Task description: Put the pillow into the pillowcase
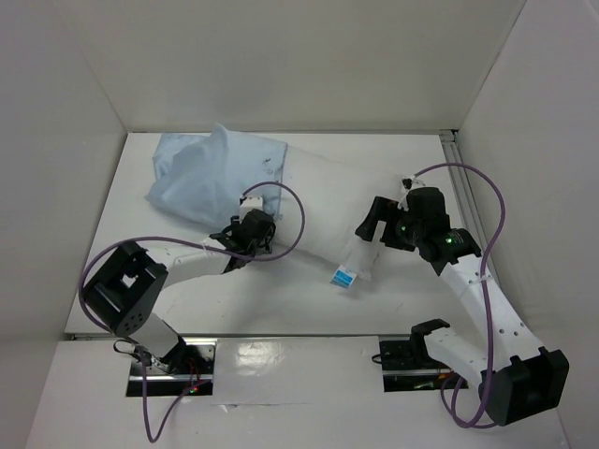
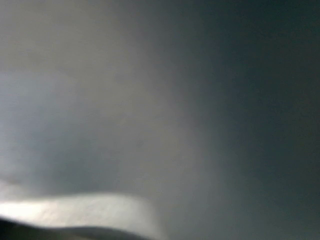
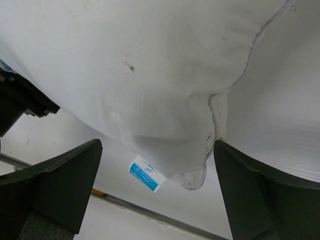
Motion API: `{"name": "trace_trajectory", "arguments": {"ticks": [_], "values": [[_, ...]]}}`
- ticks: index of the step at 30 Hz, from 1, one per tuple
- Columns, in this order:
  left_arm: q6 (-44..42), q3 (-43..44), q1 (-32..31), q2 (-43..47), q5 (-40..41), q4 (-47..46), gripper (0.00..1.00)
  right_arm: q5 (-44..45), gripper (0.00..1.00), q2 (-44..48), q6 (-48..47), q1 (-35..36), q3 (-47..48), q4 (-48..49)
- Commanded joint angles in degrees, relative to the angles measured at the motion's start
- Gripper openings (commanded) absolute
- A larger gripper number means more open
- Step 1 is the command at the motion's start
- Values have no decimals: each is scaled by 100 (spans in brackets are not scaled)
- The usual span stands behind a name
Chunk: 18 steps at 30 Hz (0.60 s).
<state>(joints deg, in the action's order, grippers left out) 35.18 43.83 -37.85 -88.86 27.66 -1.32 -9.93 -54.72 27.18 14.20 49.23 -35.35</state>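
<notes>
Across the far side of the table [image 1: 281,304] the pillow [image 1: 328,201] is lying partly in the pillowcase [image 1: 201,178], right gripper [image 1: 376,229] gaping wide round its corner, left gripper [image 1: 248,234] unreadable; pushing is risking shoving the case away.

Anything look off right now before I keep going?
The light blue wrinkled cloth pillowcase is bunched over only the far-left end of the white stuffed pillow; the tagged end sticks out bare. The left wrist view is a blur, apparently pressed against fabric.

You face a robotics lab cell: plain white walls [image 1: 299,56] enclose a white tabletop [image 1: 281,304] carrying two cabled arms [image 1: 487,299].
</notes>
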Motion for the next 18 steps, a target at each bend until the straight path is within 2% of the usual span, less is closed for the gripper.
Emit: {"name": "trace_trajectory", "arguments": {"ticks": [1, 4, 8, 9, 10, 11, 14, 18], "values": [[-55, 319, 93, -105, 529, -246, 64, -174, 100, 14, -221, -31, 16, -208], [15, 433, 146, -158, 635, -175, 63, -420, 100, 14, -327, -31, 16, -331], [146, 556, 207, -263, 906, -71, 54, -527, 100, 14, -327, -31, 16, -332], [217, 687, 207, -333, 1012, 8, 40, -527, 100, 14, -327, -31, -36, -332], [278, 740, 207, -334, 1083, 192, 34, -527, 100, 14, -327, -31, -37, -332], [410, 862, 207, -334, 1336, 359, 22, -579, 100, 14, -327, -31, -89, -332], [560, 943, 207, -334, 1637, 650, 24, -528, 100, -48, -389, -31, -89, -332], [700, 1004, 260, -386, 1690, 774, 41, -527, 100, -109, -442, -31, -89, -332]]}}
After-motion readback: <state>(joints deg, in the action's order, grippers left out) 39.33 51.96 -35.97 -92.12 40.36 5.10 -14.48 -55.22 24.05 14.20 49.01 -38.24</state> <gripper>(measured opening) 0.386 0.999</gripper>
